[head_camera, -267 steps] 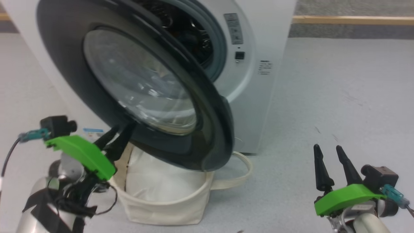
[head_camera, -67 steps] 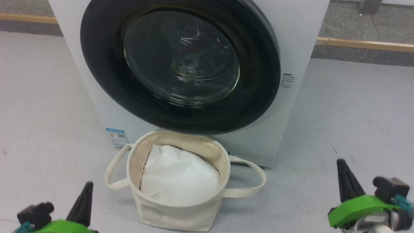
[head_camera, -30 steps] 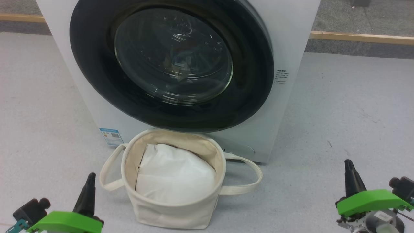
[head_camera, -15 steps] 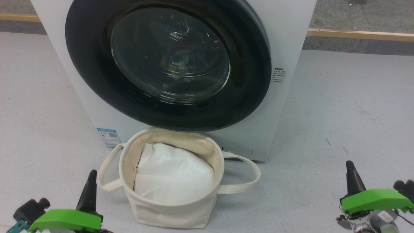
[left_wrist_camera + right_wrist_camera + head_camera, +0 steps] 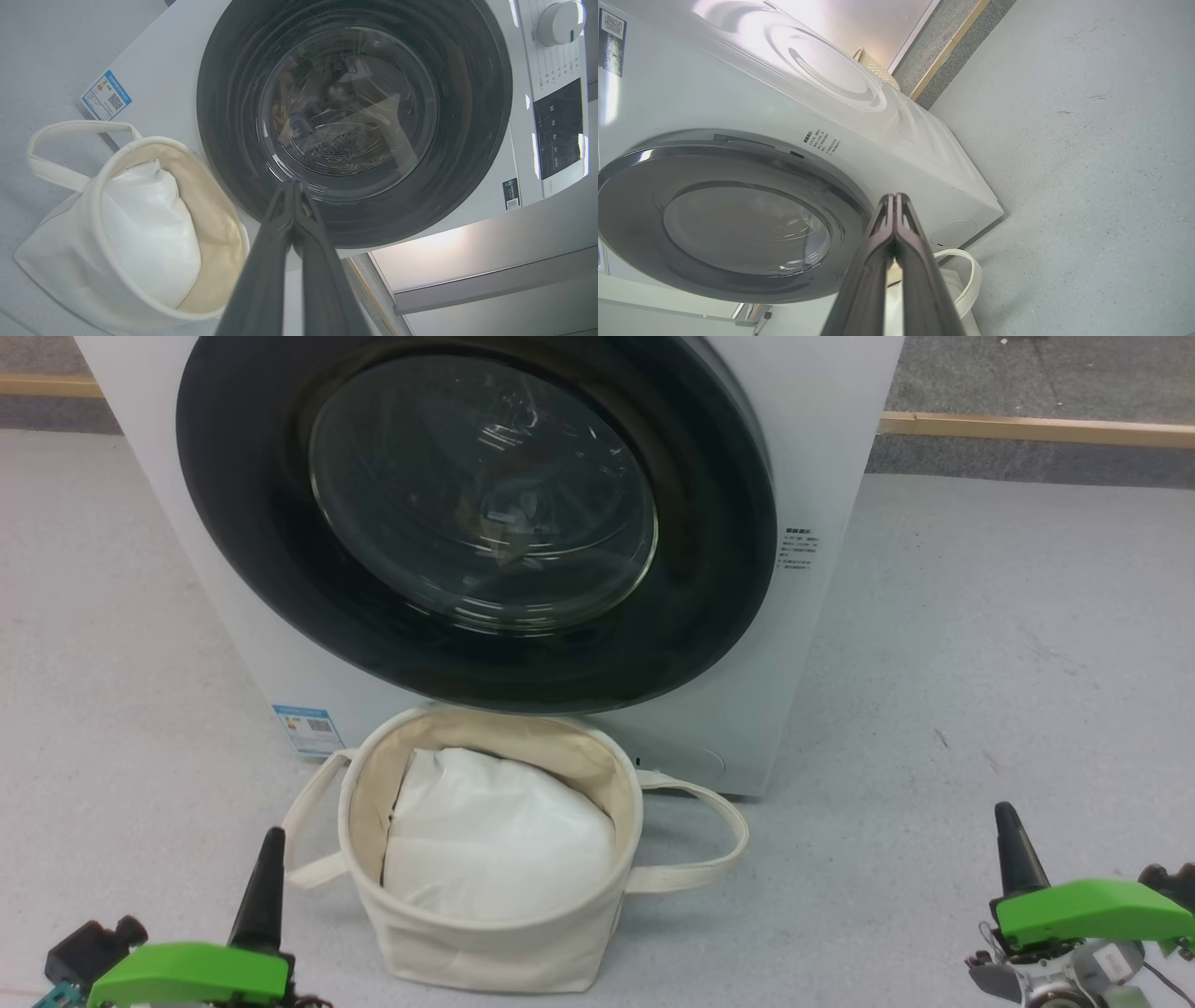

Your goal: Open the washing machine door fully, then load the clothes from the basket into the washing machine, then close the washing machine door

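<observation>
The washing machine door [image 5: 476, 513], glossy black with a domed glass centre, lies flat against the white washing machine [image 5: 831, 448]. Dim blue and cream bits of the clothes [image 5: 289, 121] show through the glass. The cream canvas basket [image 5: 495, 943] stands on the floor just in front of the door and holds plain white padding [image 5: 495, 849]. My left gripper [image 5: 272, 840] is shut and empty at the lower left, beside the basket's left handle. At the lower right my right gripper [image 5: 1006, 817] is also shut and empty, well off to the basket's right.
A blue label sticker [image 5: 305, 728] sits low on the machine's front. The control panel [image 5: 558, 126] and a knob [image 5: 558, 21] are at the machine's top. A wooden strip [image 5: 1027, 427] runs along the floor behind. Open grey floor [image 5: 980, 644] lies to the right.
The door stood ajar with my left gripper at its lower rim; now it is flat against the machine and both grippers sit low. Over the last second only the camera drifted.
</observation>
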{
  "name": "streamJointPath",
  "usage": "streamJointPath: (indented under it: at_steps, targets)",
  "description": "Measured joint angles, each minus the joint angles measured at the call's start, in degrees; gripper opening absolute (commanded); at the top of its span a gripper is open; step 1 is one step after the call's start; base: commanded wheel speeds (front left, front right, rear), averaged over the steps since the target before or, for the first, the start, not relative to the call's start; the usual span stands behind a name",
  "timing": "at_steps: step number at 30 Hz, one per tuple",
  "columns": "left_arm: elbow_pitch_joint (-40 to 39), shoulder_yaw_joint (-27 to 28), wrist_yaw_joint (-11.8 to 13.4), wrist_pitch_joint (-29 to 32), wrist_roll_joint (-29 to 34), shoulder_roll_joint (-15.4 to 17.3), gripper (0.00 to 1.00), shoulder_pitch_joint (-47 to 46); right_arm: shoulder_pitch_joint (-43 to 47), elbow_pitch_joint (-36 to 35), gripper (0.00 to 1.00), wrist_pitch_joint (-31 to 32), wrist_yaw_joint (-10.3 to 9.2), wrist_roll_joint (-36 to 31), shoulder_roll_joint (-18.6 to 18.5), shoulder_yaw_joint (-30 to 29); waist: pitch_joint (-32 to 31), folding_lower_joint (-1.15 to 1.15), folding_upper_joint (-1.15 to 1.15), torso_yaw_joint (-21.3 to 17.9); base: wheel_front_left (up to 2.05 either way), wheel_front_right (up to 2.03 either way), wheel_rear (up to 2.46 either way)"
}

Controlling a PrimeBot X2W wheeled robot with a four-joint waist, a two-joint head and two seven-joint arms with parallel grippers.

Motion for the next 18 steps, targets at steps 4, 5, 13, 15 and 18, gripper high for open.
streamJointPath:
  at_steps: [4,5,13,15,18]
  targets:
    - [-0.52,0.3,0.0,0.7,-1.74,-0.73,0.0,0.0,0.01,-0.1,0.0,0.62,0.0,2.24,0.43,-0.56,0.1,0.0,0.0,-0.16,0.0,0.0,0.0]
    - [-0.63,0.38,0.0,0.73,-2.12,-0.87,0.0,0.0,0.0,-0.14,0.0,0.85,0.0,2.72,0.44,-0.71,0.12,0.0,0.0,-0.2,0.0,0.0,0.0]
    - [-1.81,1.82,0.13,1.94,-5.26,-1.58,0.0,0.02,0.01,-0.48,0.0,2.08,0.0,7.02,0.74,-1.51,0.31,0.0,0.0,-0.52,0.0,0.0,0.0]
    - [-1.96,1.91,0.43,2.33,-6.01,-1.93,0.0,0.03,0.01,-0.55,0.0,2.33,0.0,8.16,0.82,-1.65,0.36,0.0,0.0,-0.6,0.0,0.0,0.0]
    - [-2.36,2.13,0.44,2.87,-7.21,-2.55,0.0,0.05,0.01,-0.69,0.0,2.86,0.0,9.77,0.96,-1.94,0.43,0.0,0.0,-0.72,0.0,0.0,0.0]
